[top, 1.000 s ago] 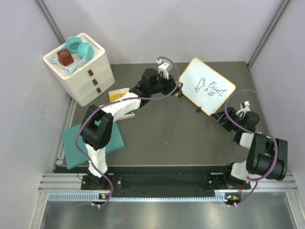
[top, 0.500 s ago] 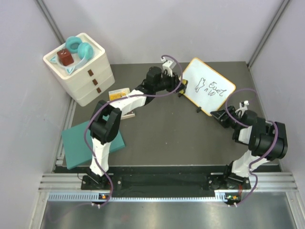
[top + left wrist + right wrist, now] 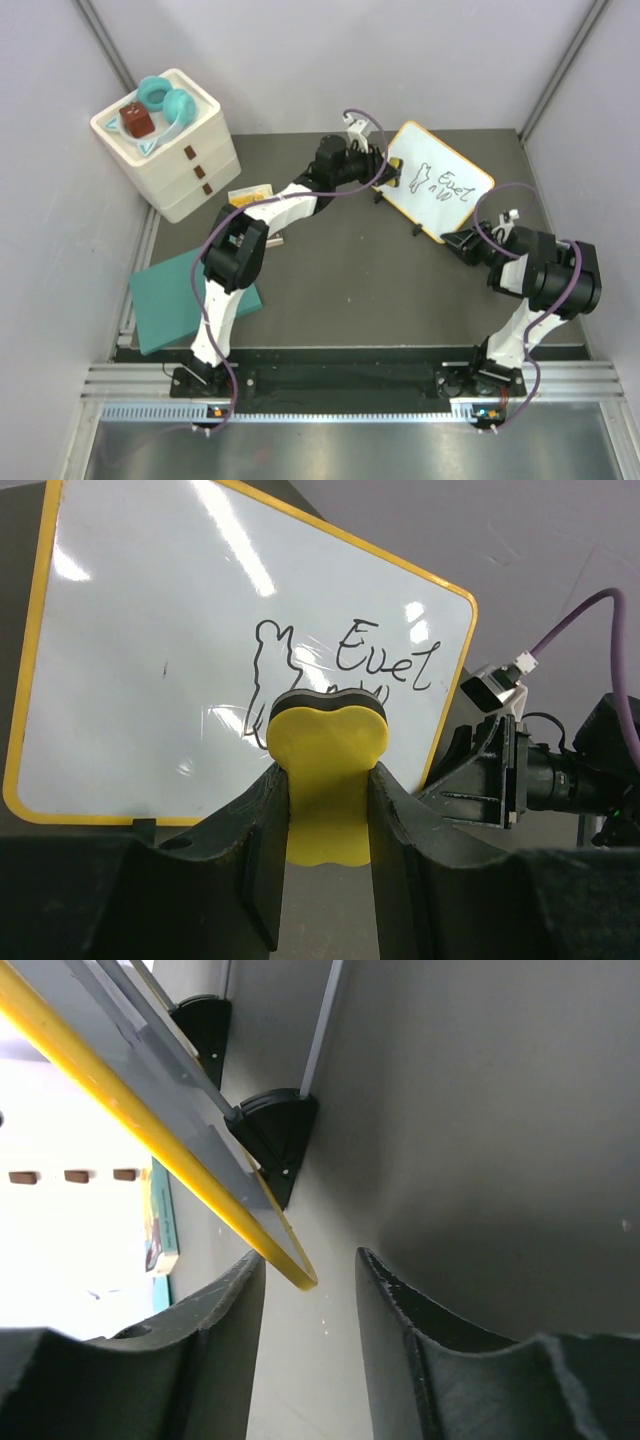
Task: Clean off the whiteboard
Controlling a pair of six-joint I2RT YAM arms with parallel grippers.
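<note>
The whiteboard [image 3: 440,182] stands tilted at the back right, with an orange-yellow frame and black scribbles [image 3: 385,660]. My left gripper [image 3: 392,172] is at its left part, shut on a yellow eraser [image 3: 328,750] whose dark pad faces the board's surface [image 3: 150,670] near the drawing. My right gripper [image 3: 452,242] is open at the board's near corner. In the right wrist view the yellow frame corner [image 3: 292,1265] lies between the fingers of that gripper [image 3: 310,1272], close to the left finger. The black feet [image 3: 270,1125] show behind.
A white drawer unit [image 3: 175,150] at the back left carries teal headphones [image 3: 165,100] and a red-brown box [image 3: 137,120]. A flat teal rectangle [image 3: 165,310] lies at the left front. A yellow packet [image 3: 248,198] lies beside the drawers. Walls close in on three sides.
My left gripper has moved right with the eraser, up to the board's face. My right gripper has shifted left to the board's near corner.
</note>
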